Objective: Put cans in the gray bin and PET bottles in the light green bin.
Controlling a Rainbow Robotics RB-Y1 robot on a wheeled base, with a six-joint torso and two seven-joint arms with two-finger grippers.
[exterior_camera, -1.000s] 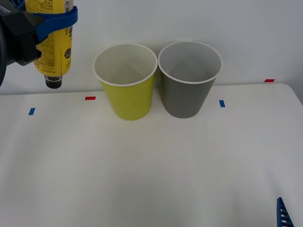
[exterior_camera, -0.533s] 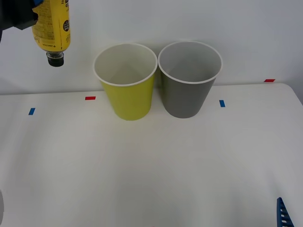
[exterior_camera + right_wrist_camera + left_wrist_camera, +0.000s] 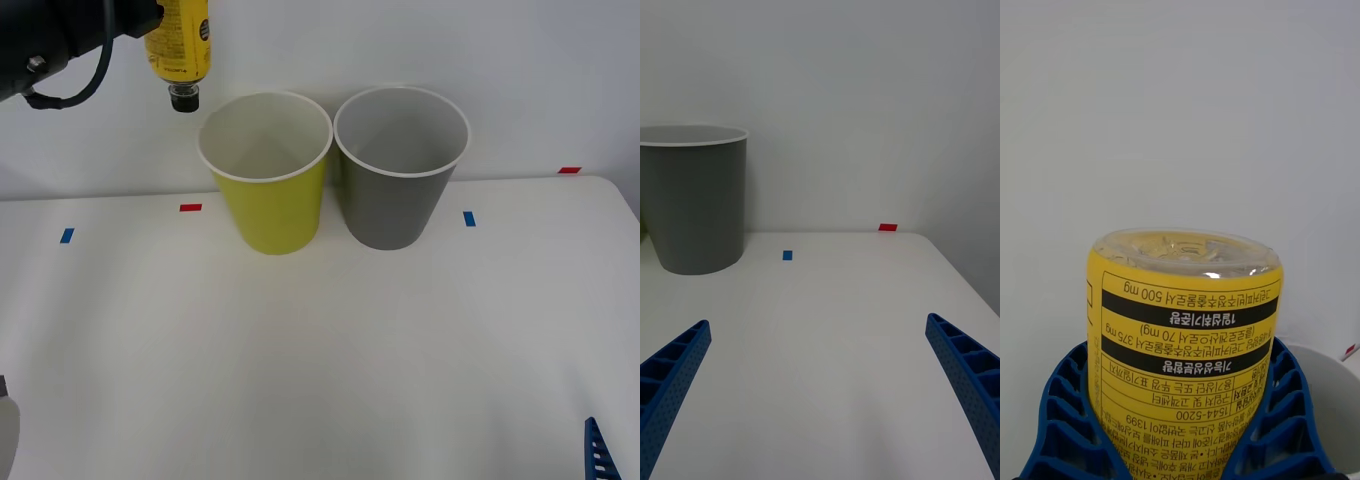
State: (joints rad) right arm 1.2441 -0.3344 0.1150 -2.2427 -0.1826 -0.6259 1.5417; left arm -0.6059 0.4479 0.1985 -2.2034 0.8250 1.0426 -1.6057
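Above the table's far left, the left gripper [image 3: 1180,450] clamps the PET bottle [image 3: 178,45] cap-down, just left of the light green bin [image 3: 268,190]; the right gripper [image 3: 816,390] sits parked, fingers apart.

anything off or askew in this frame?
Only the PET bottle: it hangs cap-down, inverted, clamped in the left tool, up beside the light green bin, not over its mouth. Both bins stand upright, nothing spilled. Right tool open, low over the table.
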